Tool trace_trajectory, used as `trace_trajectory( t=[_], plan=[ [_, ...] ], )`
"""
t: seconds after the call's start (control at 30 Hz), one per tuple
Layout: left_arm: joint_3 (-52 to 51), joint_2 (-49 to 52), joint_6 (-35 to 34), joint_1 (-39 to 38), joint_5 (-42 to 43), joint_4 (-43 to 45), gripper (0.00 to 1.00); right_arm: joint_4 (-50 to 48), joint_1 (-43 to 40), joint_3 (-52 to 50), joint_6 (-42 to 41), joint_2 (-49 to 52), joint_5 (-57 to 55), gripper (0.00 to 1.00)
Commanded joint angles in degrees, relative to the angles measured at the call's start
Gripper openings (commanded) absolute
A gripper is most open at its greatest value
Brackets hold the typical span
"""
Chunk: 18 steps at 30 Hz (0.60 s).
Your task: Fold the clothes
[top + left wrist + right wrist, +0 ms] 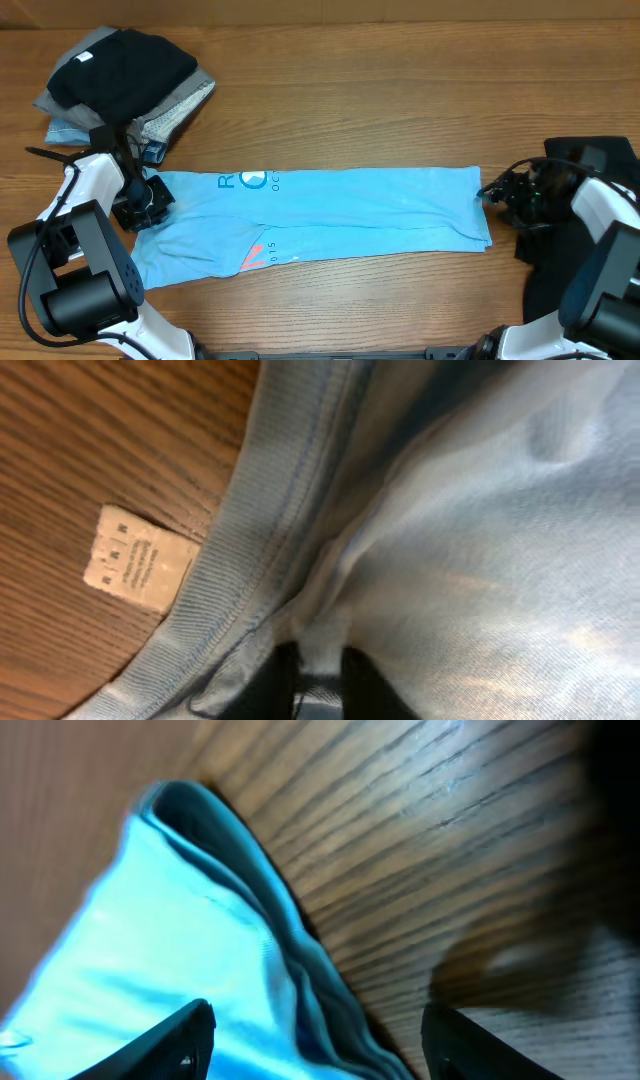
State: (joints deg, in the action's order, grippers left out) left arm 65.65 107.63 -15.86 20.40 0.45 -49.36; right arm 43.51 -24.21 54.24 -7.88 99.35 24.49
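A light sky-blue T-shirt point(330, 215) with dark blue logos and orange-red lettering lies folded into a long strip across the table. My left gripper point(143, 203) is at its left end, slightly open and opening at the blue fabric point(320, 650) by the ribbed collar point(240, 540). My right gripper point(497, 195) is at the shirt's right end, open, its fingers point(315, 1040) straddling the shirt's hem edge point(300, 970). The wrist views show only close-up cloth and wood.
A pile of folded clothes point(120, 85), black on top over grey and blue, sits at the back left. A dark cloth point(590, 160) lies at the right edge under my right arm. A white care tag point(135, 555) hangs from the collar.
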Motion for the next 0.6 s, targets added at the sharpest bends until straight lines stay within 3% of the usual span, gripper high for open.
trace_trajectory(
  t=[0.0, 0.17, 0.3, 0.57],
  plan=[
    [0.28, 2.47, 3.87, 0.50, 4.70, 0.46, 0.36, -0.35, 1.22, -0.61, 1.07, 1.81, -6.78, 0.70],
    [3.89, 2.43, 8.44, 0.59, 11.76, -3.48, 0.66, 0.17, 1.33, -0.61, 6.25, 5.53, 0.98, 0.66],
    [9.07, 1.68, 9.84, 0.59, 14.05, -9.51, 0.81, 1.70, 1.42, -0.61, 9.88, 8.02, 6.58, 0.61],
    [16.48, -6.23, 11.17, 0.55, 17.62, -16.65, 0.90, 1.77, 2.29, -4.00, 11.13, 8.66, 8.44, 0.51]
  ],
)
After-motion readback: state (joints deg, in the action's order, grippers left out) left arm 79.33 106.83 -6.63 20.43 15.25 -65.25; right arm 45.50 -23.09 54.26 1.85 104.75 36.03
